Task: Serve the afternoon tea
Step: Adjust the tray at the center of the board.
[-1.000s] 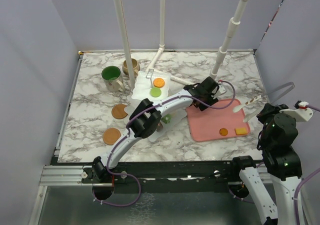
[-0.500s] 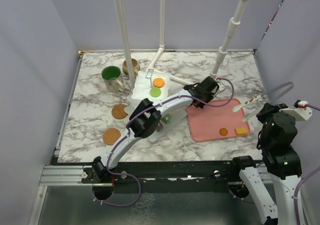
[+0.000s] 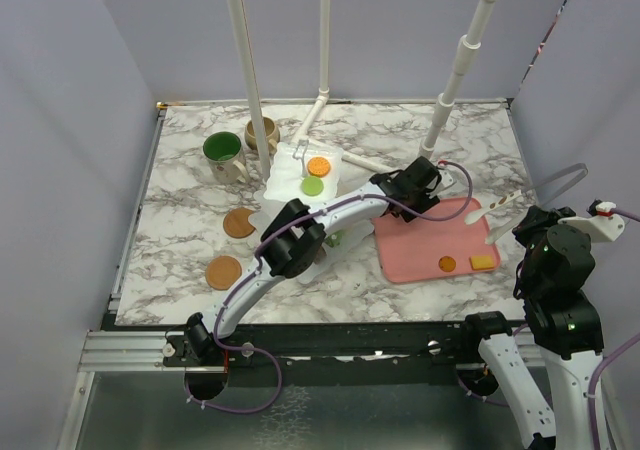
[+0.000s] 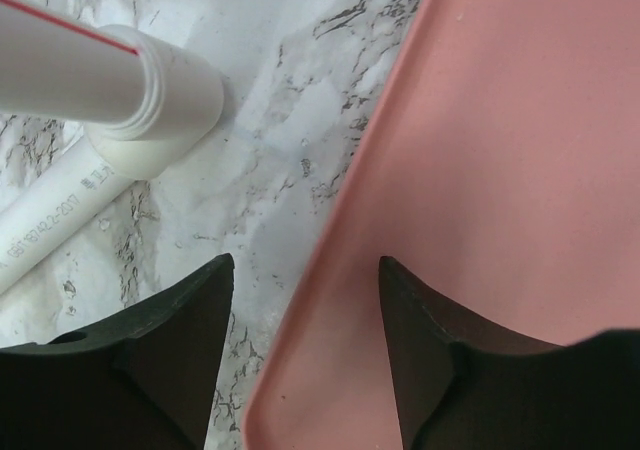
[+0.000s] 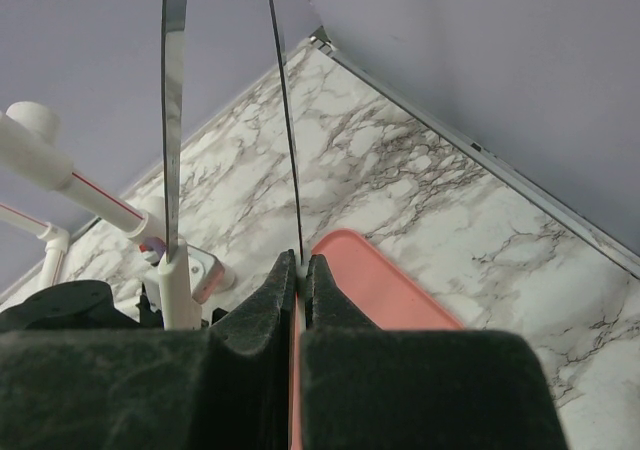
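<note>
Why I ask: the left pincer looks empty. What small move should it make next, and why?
Probably close the left pincer on the pink tray's rim, which lies between its fingers. It stands open and empty over the pink tray's far-left corner, while a round orange biscuit and a yellow square biscuit lie at the tray's near right, not yet on the tiered stand.

Two mugs [image 3: 222,150] sat far left, stand [image 3: 285,180] just right of them, two pastries [image 3: 318,165] on top. Coasters [image 3: 238,223] lay before mugs. Tray [image 3: 430,235] lay right of stand, two biscuits [image 3: 483,262] on it.
</note>
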Available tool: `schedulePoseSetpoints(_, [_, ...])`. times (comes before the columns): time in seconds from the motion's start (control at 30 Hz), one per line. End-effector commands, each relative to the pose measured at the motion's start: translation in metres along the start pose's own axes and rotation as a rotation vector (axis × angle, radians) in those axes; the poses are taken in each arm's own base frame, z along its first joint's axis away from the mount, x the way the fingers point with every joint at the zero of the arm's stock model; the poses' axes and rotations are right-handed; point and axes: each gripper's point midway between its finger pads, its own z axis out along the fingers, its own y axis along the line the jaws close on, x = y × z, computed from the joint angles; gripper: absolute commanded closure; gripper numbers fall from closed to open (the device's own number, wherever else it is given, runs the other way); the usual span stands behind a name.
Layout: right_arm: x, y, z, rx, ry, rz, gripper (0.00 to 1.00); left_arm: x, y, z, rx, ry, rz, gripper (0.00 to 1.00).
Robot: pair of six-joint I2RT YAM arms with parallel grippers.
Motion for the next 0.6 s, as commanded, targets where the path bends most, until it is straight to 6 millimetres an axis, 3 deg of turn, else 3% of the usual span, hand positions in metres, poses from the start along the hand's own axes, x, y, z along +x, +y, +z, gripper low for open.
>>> schedulePoseSetpoints(0.0, [-0.006,0.005,-0.003,-0.026,-0.017,0.028,1.0,0.01,-0.004,-0.003,-0.005,0.038,0.089,0.39])
schedulePoseSetpoints(0.17, [-0.007,0.003,-0.003,-0.021,-0.019,0.024,1.0,0.02,-0.002,0.006,-0.001,0.062,0.073,0.48])
schedulePoseSetpoints(0.33, [-0.01,0.003,-0.004,-0.018,-0.027,0.025,1.0,0.024,-0.003,0.012,0.021,0.086,0.019,0.67])
schedulePoseSetpoints(0.57, [-0.013,0.003,-0.005,-0.02,-0.033,0.029,1.0,0.034,-0.008,0.015,0.026,0.123,-0.049,0.86])
